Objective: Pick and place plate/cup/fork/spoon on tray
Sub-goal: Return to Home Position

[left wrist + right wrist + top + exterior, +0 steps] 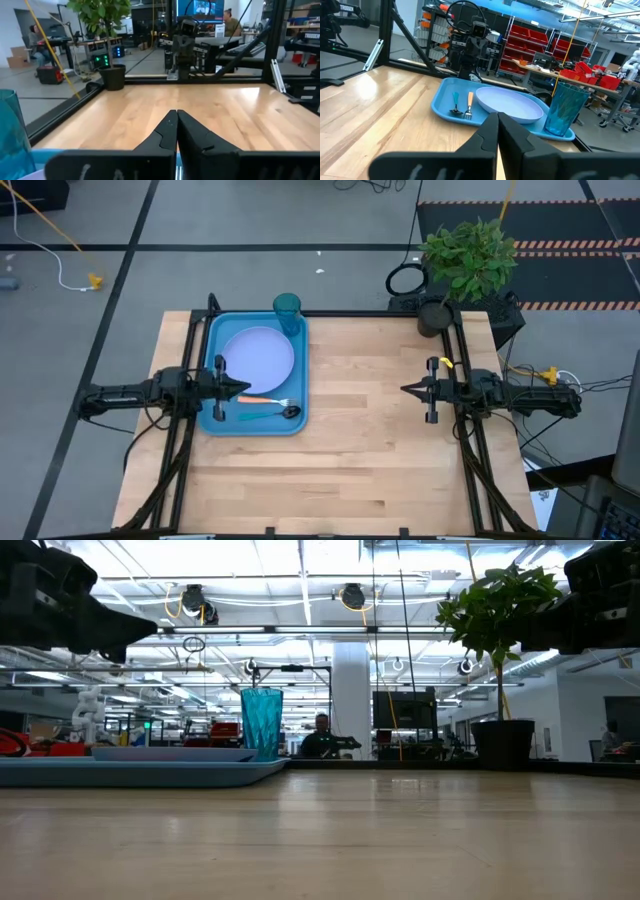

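The blue tray (215, 423) lies on the table's left half. The lavender plate (259, 357) lies flat on it. The teal cup (287, 312) stands upright at the tray's far right corner. The orange-handled fork (264, 401) and the blue-handled spoon (270, 413) lie side by side on the tray's near part, also in the right wrist view (469, 104) (455, 103). My left gripper (246, 388) is shut and empty, above the tray's left part. My right gripper (404, 389) is shut and empty above the table's right half.
A potted plant (467, 260) in a dark pot stands at the table's far right corner. Bare wooden tabletop (360, 440) lies between the tray and my right gripper. Black frame rails run along the table's edges.
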You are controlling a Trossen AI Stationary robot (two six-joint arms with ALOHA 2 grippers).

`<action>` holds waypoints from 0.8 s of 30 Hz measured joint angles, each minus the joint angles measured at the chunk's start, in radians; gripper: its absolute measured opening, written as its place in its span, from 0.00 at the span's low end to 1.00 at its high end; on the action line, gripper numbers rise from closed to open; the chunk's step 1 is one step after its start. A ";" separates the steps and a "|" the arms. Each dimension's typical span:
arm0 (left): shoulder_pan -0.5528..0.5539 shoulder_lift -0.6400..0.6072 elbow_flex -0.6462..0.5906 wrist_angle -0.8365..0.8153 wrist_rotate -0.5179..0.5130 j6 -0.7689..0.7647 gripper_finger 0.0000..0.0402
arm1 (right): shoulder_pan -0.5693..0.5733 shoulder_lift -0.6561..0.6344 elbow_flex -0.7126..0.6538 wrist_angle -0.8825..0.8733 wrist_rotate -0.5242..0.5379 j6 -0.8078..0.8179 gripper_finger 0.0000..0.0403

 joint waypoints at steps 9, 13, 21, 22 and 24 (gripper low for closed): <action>0.000 0.006 0.000 -0.003 0.011 0.039 0.03 | 0.000 0.000 0.000 0.000 0.000 0.000 0.00; 0.000 0.011 0.000 -0.003 0.011 0.052 0.02 | 0.000 0.000 0.000 0.000 0.000 0.000 0.00; 0.000 0.023 -0.001 -0.003 0.011 0.051 0.04 | 0.000 0.000 0.000 0.001 0.000 0.000 0.00; 0.000 0.023 -0.001 -0.003 0.011 0.045 0.04 | 0.000 0.000 0.000 0.001 0.000 0.000 0.00; 0.000 0.023 -0.001 -0.003 0.011 0.044 0.05 | 0.000 0.000 0.000 0.001 0.000 0.000 0.00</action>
